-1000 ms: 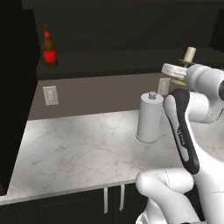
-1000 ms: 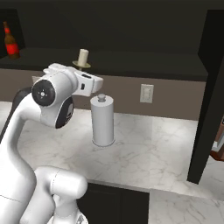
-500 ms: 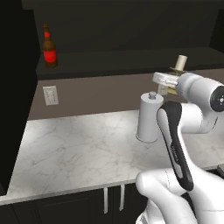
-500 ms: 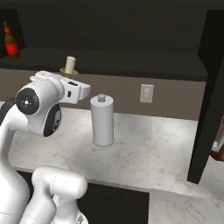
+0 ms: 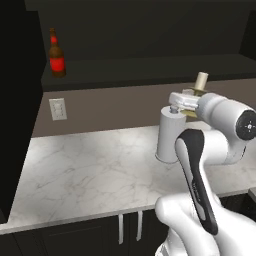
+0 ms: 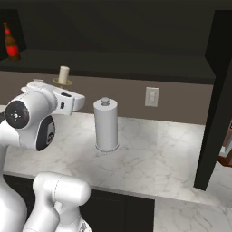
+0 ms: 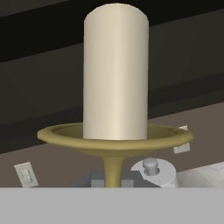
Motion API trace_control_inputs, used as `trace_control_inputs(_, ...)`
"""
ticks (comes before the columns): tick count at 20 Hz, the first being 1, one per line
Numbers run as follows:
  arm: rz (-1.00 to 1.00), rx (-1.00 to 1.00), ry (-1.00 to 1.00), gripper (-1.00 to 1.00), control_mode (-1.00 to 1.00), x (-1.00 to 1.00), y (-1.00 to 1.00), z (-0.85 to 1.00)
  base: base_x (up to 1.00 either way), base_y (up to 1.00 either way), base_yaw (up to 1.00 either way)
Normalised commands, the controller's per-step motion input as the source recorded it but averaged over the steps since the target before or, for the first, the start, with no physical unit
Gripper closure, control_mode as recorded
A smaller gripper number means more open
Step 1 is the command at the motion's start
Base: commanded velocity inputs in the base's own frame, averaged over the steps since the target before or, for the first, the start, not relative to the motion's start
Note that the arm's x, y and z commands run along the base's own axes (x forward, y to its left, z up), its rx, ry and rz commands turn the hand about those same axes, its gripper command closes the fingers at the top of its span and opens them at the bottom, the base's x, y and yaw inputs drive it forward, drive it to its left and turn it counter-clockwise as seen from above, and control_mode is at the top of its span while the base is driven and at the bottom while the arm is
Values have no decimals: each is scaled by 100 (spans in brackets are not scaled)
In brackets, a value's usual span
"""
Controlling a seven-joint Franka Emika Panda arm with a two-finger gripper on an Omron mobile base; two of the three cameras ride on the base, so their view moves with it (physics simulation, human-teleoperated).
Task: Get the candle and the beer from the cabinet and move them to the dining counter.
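My gripper [image 7: 113, 180] is shut on the thin brass stem of the candle [image 7: 115, 74], a cream stub standing upright in its yellowish dish. From the base, the candle [image 5: 201, 80] [image 6: 64, 74] rides above the white hand, just in front of the cabinet shelf and over the worktop. The beer [image 5: 56, 54] [image 6: 11, 42], a dark bottle with a red label, stands upright at the left end of the open black cabinet [image 5: 150, 70]. The dining counter is out of view.
A white paper-towel roll [image 5: 170, 135] [image 6: 106, 124] stands on the marble worktop [image 5: 85, 170] beyond the hand. A wall outlet [image 5: 57, 109] [image 6: 152, 96] sits on the backsplash. Open black cabinet doors [image 5: 15, 100] [image 6: 217, 99] flank the space.
The hand has carried the candle leftward and a little lower, away from the shelf's right end. The beer and the paper-towel roll have stayed put.
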Motion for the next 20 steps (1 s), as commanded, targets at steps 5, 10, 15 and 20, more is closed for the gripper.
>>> trace_control_inputs(5,0,-1,0,100,-100,0,1,0,0,0,0)
trace_control_inputs(10,0,0,0,100,-100,0,0,0,0,0,0)
trace_control_inputs(15,0,0,0,100,-100,0,0,0,0,0,0)
trace_control_inputs(20,0,0,0,100,-100,0,0,0,0,0,0)
